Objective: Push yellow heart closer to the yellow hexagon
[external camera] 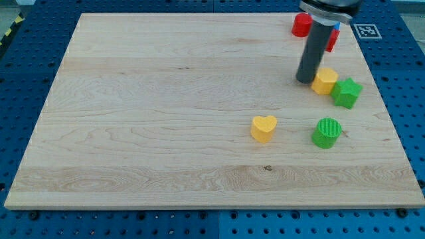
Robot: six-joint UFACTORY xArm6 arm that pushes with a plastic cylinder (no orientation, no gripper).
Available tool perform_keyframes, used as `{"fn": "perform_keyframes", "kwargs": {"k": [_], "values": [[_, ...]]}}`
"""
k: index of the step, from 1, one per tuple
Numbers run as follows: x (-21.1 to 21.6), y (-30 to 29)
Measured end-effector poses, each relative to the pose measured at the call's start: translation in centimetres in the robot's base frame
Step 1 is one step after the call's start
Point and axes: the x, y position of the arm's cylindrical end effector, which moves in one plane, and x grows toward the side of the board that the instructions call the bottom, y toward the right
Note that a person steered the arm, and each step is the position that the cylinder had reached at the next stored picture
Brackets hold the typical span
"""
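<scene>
The yellow heart (263, 127) lies right of the board's middle. The yellow hexagon (325, 80) sits up and to the right of it, touching a green star (346, 92) on its right. My tip (306, 80) rests on the board just left of the yellow hexagon, close to or touching it, and well above and right of the heart.
A green cylinder (327, 132) stands right of the heart. A red cylinder (302, 24) and another red block (331, 40) with a bit of blue behind it sit near the top right corner, partly hidden by the rod. The wooden board (166, 99) lies on a blue pegboard.
</scene>
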Motion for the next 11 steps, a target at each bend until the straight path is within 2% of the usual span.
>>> {"fn": "perform_keyframes", "kwargs": {"k": [1,2,3,4,5,6,8,10,11], "values": [[0.8,1.5],[0.8,-3.0],[0.9,-11.9],[3.6,-18.2],[9.6,-18.6],[13.2,-13.7],[11.8,-7.8],[10.0,-8.8],[7.4,-9.1]]}}
